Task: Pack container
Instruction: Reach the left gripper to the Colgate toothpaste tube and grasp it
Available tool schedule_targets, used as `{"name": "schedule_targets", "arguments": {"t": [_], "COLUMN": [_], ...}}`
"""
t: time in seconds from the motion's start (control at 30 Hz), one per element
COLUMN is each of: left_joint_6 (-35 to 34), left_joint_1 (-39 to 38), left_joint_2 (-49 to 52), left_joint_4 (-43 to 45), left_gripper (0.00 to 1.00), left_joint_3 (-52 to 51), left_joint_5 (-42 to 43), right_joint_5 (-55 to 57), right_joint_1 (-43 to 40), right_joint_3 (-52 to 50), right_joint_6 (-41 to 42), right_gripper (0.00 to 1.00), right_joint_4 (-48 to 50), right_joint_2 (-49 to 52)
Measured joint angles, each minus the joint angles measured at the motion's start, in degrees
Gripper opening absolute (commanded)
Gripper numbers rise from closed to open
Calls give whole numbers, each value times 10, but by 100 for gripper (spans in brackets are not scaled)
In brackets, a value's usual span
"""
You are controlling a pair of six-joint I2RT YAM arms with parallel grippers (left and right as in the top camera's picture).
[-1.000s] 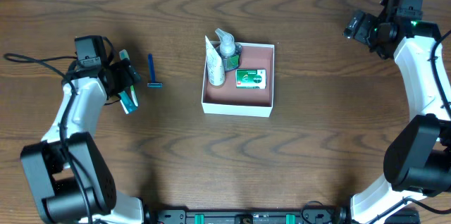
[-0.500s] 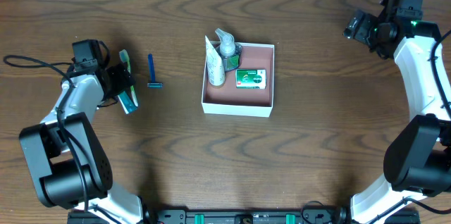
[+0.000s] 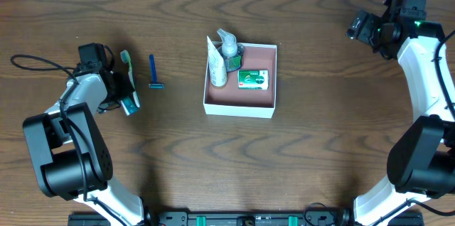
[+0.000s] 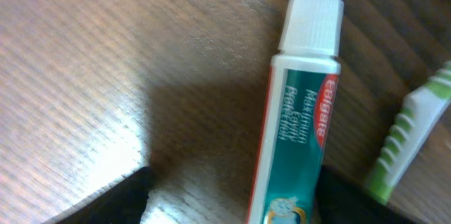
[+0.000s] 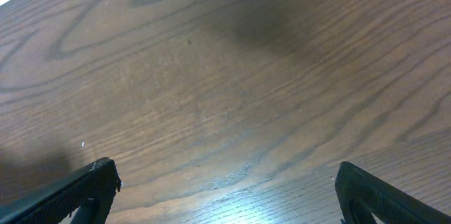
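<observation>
The container [image 3: 266, 102], a shallow white box with a pinkish-brown floor, stands mid-table. It holds a white tube [image 3: 216, 66], a pump bottle [image 3: 229, 47] and a green packet [image 3: 253, 78]. At the left, my left gripper [image 3: 122, 92] is low over a teal toothpaste tube [image 3: 129, 103]. In the left wrist view the toothpaste tube [image 4: 296, 125] with its white cap lies between my left gripper's [image 4: 232, 203] fingers, close to the right one, with bare wood still showing beside the left one. My right gripper [image 5: 225, 189] hangs open over bare wood at the far right.
A green and white toothbrush [image 3: 126, 59] lies just beyond the toothpaste, also seen as the toothbrush [image 4: 409, 146] at the right of the left wrist view. A blue razor [image 3: 153, 72] lies between the left arm and the container.
The left gripper has settled lower over the toothpaste tube and its jaws have narrowed around it. The right arm has not moved.
</observation>
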Motion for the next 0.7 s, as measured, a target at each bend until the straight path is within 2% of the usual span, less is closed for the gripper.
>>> {"name": "schedule_targets", "arguments": {"t": [0.1,0.17,0.4,0.7], "left_joint_6": [-6,-3,-4,-4], "left_joint_1": [0,0,0,0], "left_joint_2": [0,0,0,-19], "left_joint_4": [-15,-30,-47,-115], "left_gripper": [32,25,19,19], "left_joint_3": [3,6,9,38], "left_joint_5": [2,5,5,31], "right_joint_5": [0,0,0,0], "right_joint_1": [0,0,0,0], "right_joint_3": [0,0,0,0], "right_joint_6": [0,0,0,0], "right_gripper": [99,99,99,99], "right_joint_4": [0,0,0,0], "right_joint_2": [0,0,0,0]}}
